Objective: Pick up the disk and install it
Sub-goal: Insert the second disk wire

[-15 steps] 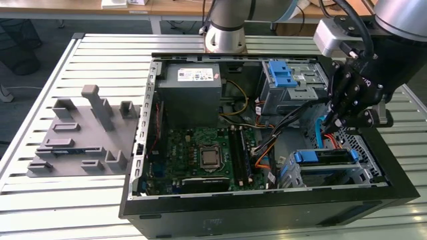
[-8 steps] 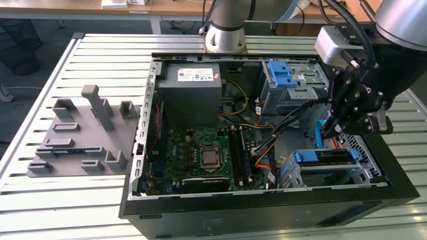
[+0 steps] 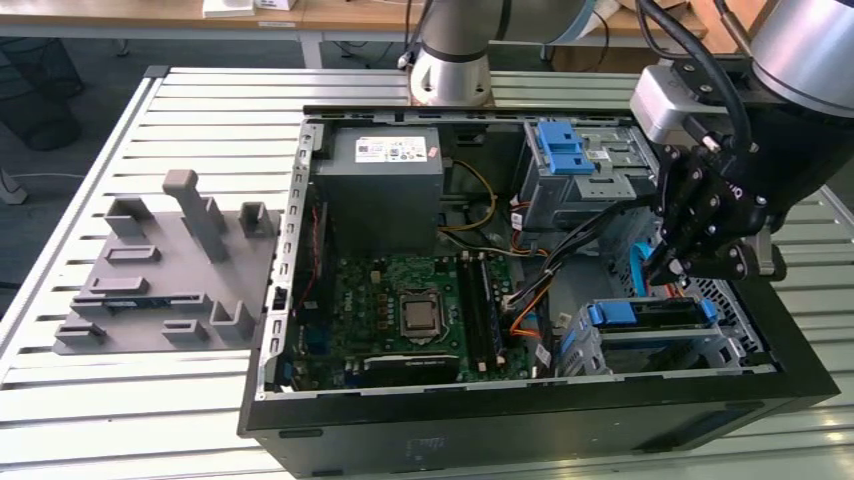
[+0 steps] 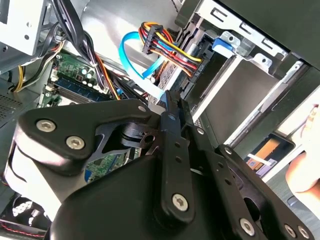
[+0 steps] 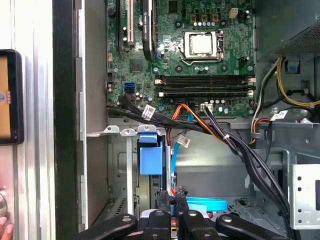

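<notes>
Looking across the exterior view from its left, I see a grey slotted fixture (image 3: pixel 174 270) lying on the ribbed metal tabletop (image 3: pixel 160 400). Beside it is an open computer case (image 3: pixel 534 430). Inside it, the green motherboard (image 3: pixel 414 310) sits below the grey power supply (image 3: pixel 380 190). Further towards the exterior view's right is an upper drive cage with a blue latch (image 3: pixel 561 150).

The disk (image 3: pixel 650 318), framed by its blue bracket, lies in the lower drive bay near the case's front corner. In the first wrist view the bracket's blue end (image 5: pixel 150 157) shows edge-on in the bay's metal slot.

The gripper (image 3: pixel 671 268) hangs just above the disk. In both wrist views its fingers are drawn together (image 4: pixel 172 102) with a light blue flat cable pinched between them (image 5: pixel 171 195). I cannot tell whether the tips touch the bracket.

A bundle of coloured wires (image 4: pixel 170 50) loops close beside the fingers.

In my judgement, the care here lies in keeping the gripper square to the bracket and clear of those wires, and in working slowly so the disk does not skew in its rails.
</notes>
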